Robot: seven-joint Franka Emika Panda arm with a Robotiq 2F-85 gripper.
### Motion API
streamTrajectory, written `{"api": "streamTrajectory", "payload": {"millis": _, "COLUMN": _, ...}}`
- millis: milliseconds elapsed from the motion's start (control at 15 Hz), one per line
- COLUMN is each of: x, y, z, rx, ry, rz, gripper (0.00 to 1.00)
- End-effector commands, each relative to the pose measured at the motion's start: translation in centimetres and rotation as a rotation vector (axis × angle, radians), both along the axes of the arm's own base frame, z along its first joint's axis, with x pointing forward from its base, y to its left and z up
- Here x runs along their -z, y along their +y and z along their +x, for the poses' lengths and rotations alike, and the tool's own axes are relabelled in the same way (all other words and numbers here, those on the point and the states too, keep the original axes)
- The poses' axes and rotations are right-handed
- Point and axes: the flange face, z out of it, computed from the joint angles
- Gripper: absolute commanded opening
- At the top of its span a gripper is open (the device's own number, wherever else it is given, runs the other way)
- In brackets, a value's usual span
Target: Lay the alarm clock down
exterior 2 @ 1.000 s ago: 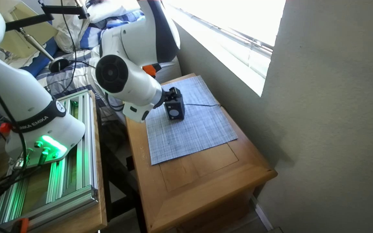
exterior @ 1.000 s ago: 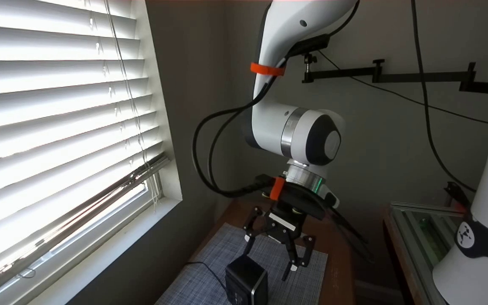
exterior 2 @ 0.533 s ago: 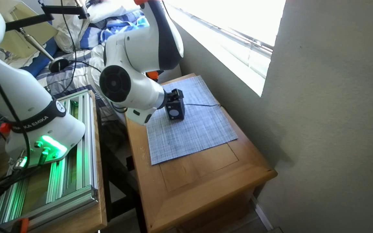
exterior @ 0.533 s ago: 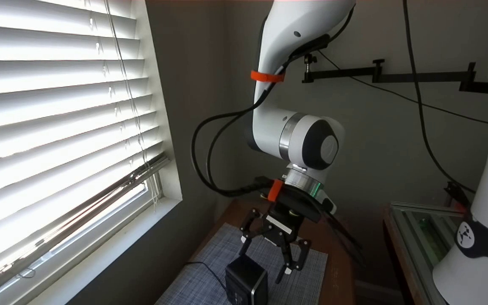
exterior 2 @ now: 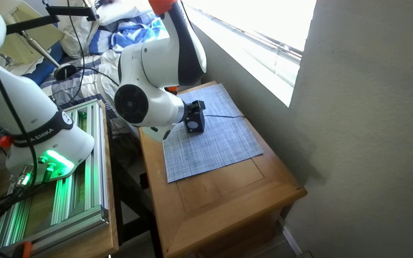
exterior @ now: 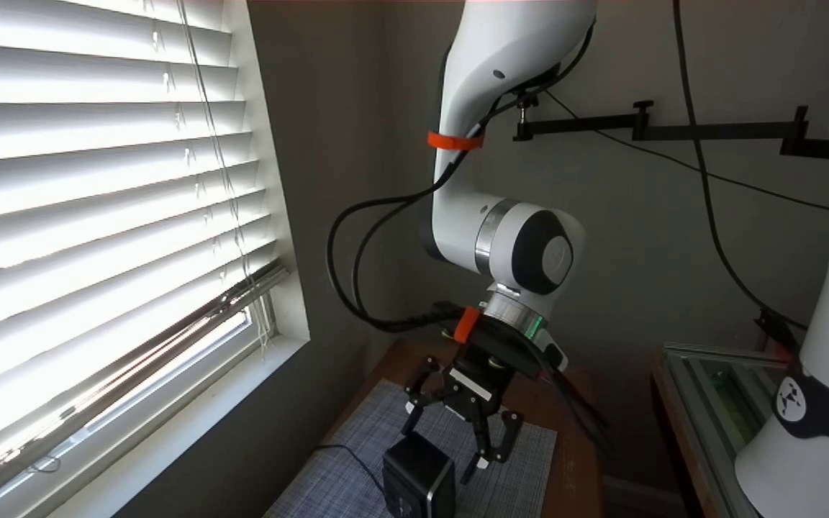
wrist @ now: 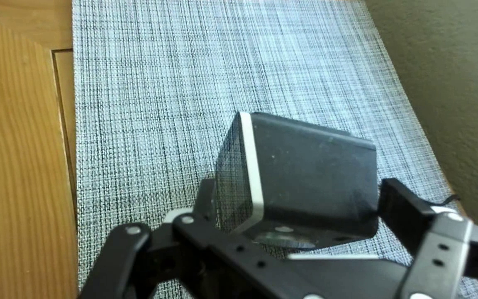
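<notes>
Alarm clock (wrist: 313, 172) sits on gray mat (wrist: 152, 104) atop desk (wrist: 19, 166); 2 fingers (wrist: 403, 209) spread wide, approx. 9 & 3 o'clock of it in wrist view, contact w/ it unclear.

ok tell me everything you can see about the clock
The clock is a black box with a smooth, plastic-looking top, a silvery strip along one edge and a pale disc on one side. It stands upright on the grey mat, a black cord apparently running from it. The open gripper straddles it; whether they touch can't be told.
</notes>
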Motion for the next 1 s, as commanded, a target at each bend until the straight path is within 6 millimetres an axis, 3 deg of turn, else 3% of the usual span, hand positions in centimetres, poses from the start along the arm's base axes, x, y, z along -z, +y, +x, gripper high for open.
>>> {"api": "streamTrajectory", "payload": {"millis": 0, "x": 0.6, "y": -0.9, "z": 0.2, "rx": 0.027, "ry": -0.038, "rz": -0.004, "gripper": 1.0}}
{"api": "streamTrajectory", "payload": {"millis": 933, "x": 2.7, "y": -1.9, "z": 0.0, "rx": 0.045, "ry": -0.074, "rz": 0.101, "gripper": 1.0}}
